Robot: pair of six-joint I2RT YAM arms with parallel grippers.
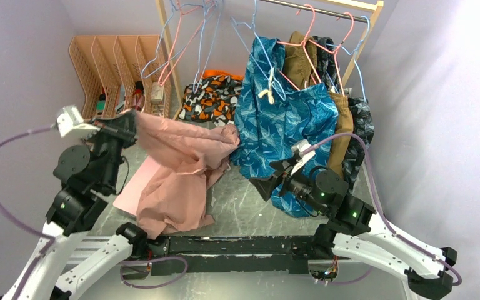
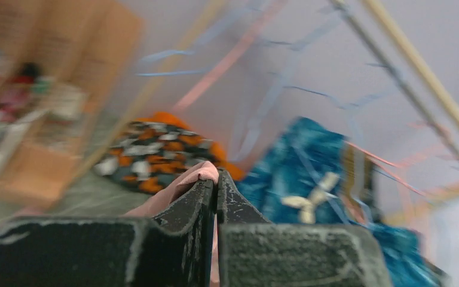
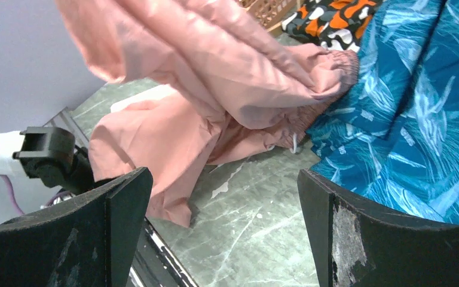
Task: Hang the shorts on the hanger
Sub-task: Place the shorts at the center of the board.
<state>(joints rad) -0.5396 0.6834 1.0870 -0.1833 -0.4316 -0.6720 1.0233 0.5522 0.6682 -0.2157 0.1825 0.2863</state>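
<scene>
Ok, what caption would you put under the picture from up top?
Left gripper holds the pink shorts up over the table; right gripper open near the blue clothes.

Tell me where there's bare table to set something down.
The clearest bare strip of table runs between the hanging shorts and the blue patterned garment, down to the black rail at the near edge. The back is crowded: the black-and-orange garment and the slotted racks.
</scene>
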